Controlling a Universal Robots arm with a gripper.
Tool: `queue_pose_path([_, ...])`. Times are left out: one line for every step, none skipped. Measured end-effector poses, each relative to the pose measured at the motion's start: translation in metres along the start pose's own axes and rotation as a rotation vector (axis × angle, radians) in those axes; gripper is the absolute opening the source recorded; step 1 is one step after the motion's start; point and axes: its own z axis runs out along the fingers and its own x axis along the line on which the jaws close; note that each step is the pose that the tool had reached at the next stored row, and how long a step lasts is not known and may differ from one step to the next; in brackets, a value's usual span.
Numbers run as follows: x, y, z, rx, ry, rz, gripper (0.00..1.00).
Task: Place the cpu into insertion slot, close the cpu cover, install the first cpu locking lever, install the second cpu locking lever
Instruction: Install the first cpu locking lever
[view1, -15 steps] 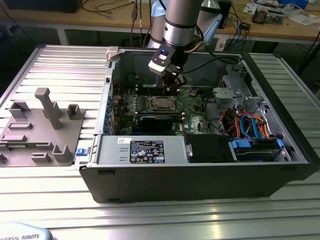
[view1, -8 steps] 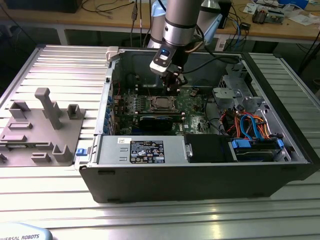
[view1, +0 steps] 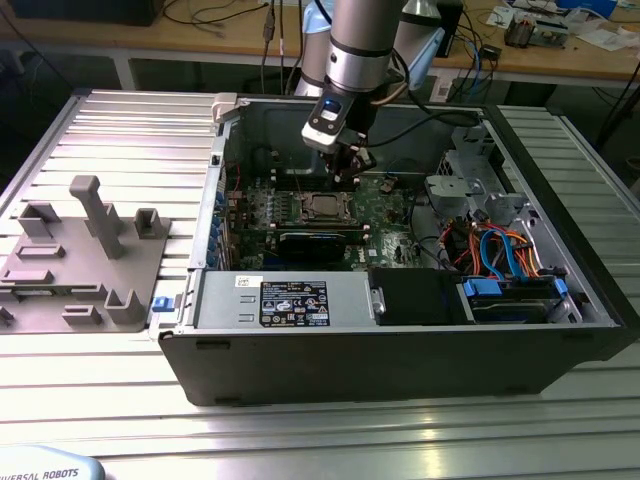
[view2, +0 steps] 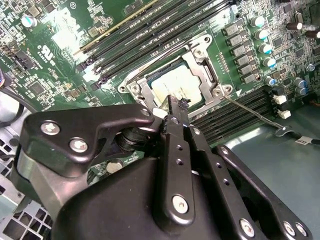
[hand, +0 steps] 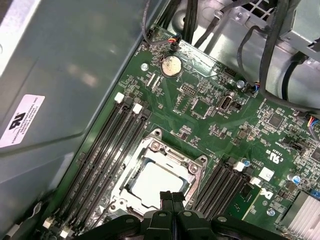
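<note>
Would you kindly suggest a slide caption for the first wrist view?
Shut black pincer poised over the silver-grey square cpu, framed by the thin silver metal cover on the green motherboard.

the cpu (hand: 155, 182) has a dull silver-grey metal top; the cover (hand: 167, 154) round it is bright bare metal. the board (hand: 200, 130) is glossy green. the gripper (hand: 172, 196) looks matt black, the case (view1: 400, 360) smooth dark grey.

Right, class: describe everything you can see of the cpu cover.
The cover is a thin silver metal frame with a square window. It lies flat on the green board over the cpu, whose pale grey top shows through the window. The hand, fingers shut, is at one edge; whether it touches cannot be told.
</note>
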Motion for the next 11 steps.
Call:
queue_pose_path([0.0000,0.0000,0.0000,0.0000,-0.0001,-0.003,0.11])
queue_pose_path([0.0000,0.0000,0.0000,0.0000,-0.0003,-0.006,0.11])
queue_pose_path([0.0000,0.0000,0.0000,0.0001,-0.0004,-0.008,0.11])
queue_pose_path([0.0000,0.0000,0.0000,0.0000,-0.0005,-0.011,0.11])
queue_pose_path([0.0000,0.0000,0.0000,0.0000,-0.0006,-0.015,0.11])
queue_pose_path([0.0000,0.0000,0.0000,0.0001,-0.0009,-0.017,0.11])
queue_pose_path([0.0000,0.0000,0.0000,0.0001,-0.0009,-0.019,0.11])
queue_pose_path([0.0000,0.0000,0.0000,0.0001,-0.0010,-0.022,0.11])
queue_pose_path([0.0000,0.0000,0.0000,0.0001,-0.0012,-0.025,0.11])
queue_pose_path([0.0000,0.0000,0.0000,0.0001,-0.0014,-0.028,0.11])
queue_pose_path([0.0000,0.0000,0.0000,0.0001,-0.0014,-0.030,0.11])
